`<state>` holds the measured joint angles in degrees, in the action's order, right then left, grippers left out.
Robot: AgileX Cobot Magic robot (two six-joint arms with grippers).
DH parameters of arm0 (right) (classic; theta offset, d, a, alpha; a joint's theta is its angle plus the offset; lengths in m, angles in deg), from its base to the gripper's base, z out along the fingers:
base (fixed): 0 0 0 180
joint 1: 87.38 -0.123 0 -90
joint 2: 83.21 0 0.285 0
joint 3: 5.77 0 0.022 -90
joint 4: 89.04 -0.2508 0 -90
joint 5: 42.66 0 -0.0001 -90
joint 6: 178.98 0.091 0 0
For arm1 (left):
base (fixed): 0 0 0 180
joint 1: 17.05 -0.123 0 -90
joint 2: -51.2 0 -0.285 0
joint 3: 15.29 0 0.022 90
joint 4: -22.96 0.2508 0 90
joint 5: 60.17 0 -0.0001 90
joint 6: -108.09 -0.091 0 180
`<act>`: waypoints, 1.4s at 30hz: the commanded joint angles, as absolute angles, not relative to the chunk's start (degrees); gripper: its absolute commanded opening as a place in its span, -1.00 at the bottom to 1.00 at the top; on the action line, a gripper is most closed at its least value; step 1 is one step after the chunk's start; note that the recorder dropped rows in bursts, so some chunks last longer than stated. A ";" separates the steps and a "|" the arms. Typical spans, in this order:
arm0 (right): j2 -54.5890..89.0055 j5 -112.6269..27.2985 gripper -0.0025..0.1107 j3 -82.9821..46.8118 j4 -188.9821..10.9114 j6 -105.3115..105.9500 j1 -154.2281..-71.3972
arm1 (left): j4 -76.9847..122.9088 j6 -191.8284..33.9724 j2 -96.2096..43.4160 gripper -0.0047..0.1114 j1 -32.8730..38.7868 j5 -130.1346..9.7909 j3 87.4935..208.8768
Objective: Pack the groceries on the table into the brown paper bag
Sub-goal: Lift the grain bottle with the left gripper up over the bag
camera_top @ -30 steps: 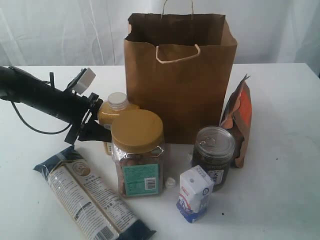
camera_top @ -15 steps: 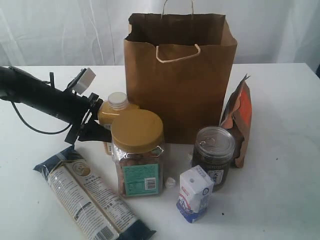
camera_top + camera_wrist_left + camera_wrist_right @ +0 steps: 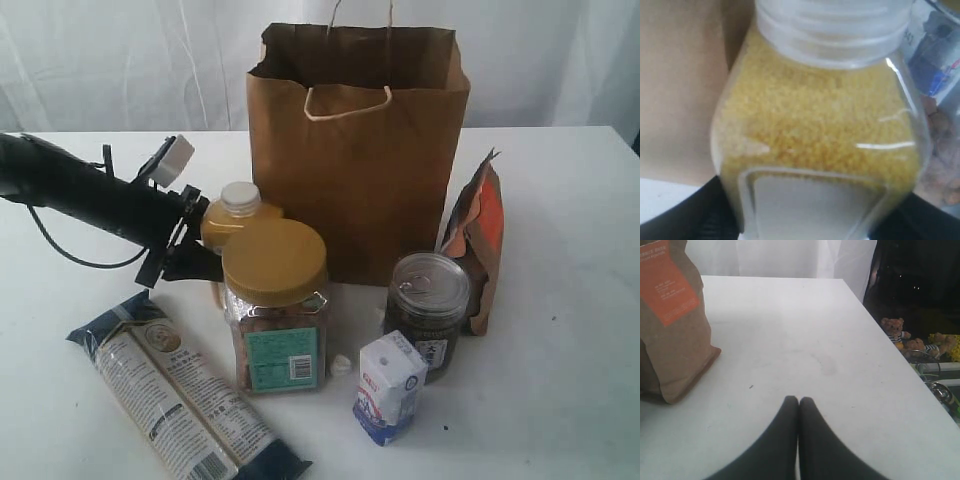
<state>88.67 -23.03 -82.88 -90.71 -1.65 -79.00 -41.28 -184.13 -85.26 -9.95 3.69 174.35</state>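
Step one of the packing by the look of it: got the small white-capped clear bottle of yellow grains [image 3: 232, 212] clamped from the side in the left claw [image 3: 203, 245], right behind the big yellow-lidded clear plastic jar [image 3: 275, 300] and just beside the tall kraft-brown paper bag with twisted cord handles [image 3: 360, 170]. Can't tell whether lifted clear of the plain white desk [image 3: 560, 390] yet, with the base hidden behind that jar. Fills nearly the whole left wrist view, gripped low down on both sides by dark fingers [image 3: 680, 220], so looks like a solid hold. Over on the other side, just parking the right claw [image 3: 799, 407] low over bare desk, pinched fully together on nothing, near the orange-brown stand-up pouch [image 3: 670, 325]. Next up, probably: raise until well above the bag's rim, swing across over the open mouth, lower in, then let go. Worth watching for the near handle flopped over the front edge, and for bumping the bag, likely to tip or slide being light paper. Can't see inside the bag, so no saying what's packed.
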 commanded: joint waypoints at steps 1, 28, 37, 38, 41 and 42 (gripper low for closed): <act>89.01 -23.45 -0.96 -82.98 -90.86 -1.68 -78.93 | -39.46 -191.38 -84.39 -0.92 -11.60 9.79 174.19; 89.01 -23.45 -0.96 -82.98 -90.86 -1.68 -78.93 | -46.56 -185.79 -72.39 -0.92 -19.35 9.79 174.31; 89.01 -23.45 -0.96 -82.98 -90.86 -1.68 -78.93 | -68.65 -190.64 -66.03 -0.92 -25.19 9.79 176.33; 89.01 -23.45 -0.96 -82.98 -90.86 -1.68 -78.93 | -71.71 -191.15 -65.69 -0.92 -25.81 9.79 176.33; 89.01 -23.45 -0.96 -82.98 -90.86 -1.68 -78.93 | -76.98 -192.23 -65.16 -0.92 -26.61 9.79 177.19; 89.01 -23.45 -0.96 -82.98 -90.86 -1.68 -78.93 | -76.98 -192.07 -65.16 -0.92 -26.61 9.79 177.88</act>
